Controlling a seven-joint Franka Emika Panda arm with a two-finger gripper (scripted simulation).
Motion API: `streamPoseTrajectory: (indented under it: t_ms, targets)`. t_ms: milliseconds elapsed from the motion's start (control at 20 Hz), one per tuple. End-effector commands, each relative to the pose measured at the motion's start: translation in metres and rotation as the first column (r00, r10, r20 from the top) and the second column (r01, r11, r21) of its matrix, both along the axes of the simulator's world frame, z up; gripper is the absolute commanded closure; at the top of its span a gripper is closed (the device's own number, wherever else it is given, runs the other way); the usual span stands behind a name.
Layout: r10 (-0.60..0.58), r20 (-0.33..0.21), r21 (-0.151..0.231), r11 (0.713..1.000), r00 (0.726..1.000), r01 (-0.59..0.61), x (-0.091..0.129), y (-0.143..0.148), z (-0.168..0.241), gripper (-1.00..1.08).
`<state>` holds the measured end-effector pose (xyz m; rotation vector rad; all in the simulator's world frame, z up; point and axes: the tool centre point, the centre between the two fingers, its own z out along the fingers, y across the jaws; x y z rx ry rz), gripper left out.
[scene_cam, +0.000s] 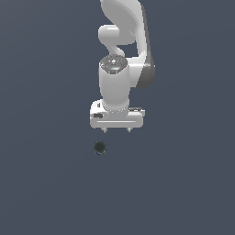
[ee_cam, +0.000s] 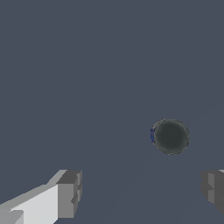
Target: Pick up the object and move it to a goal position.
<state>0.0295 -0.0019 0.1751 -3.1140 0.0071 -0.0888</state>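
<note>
**Can ahead of my open fingers, not yet taken**

My gripper (scene_cam: pixel 116 130) hangs over the plain dark surface (scene_cam: pixel 46 193) with its jaws spread wide and nothing between them. In the wrist view both fingertips (ee_cam: pixel 69 194) show at the edges of the frame, far apart, with bare floor in the gap.

The can (scene_cam: pixel 100 148) lies apart from me: in the exterior view it sits below my fingertips and a little toward that view's left, near the finger on that side. In the wrist view the can (ee_cam: pixel 170 136) lies beyond the line between my fingers and closer to one of them than the other, so I am not centred over it.

I judge it to be light and rigid, and standing on its flat end it will likely slide or tip if I pinch off-centre. It is much narrower than my hand, so I should centre over it, come down, and close across its widest middle, with the pads meeting it squarely on opposite sides.
</note>
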Motion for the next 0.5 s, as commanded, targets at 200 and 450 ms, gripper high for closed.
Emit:
streamPoseTrajectory:
  t_ms: [200, 450]
  targets:
    - [0.059, -0.022, -0.015, 0.998, 0.998, -0.059, 0.007, -0.037, -0.044, -0.92]
    - [0.107, -0.041, -0.023, 0.994, 0.993, -0.108, 0.009, -0.066, -0.081, -0.92]
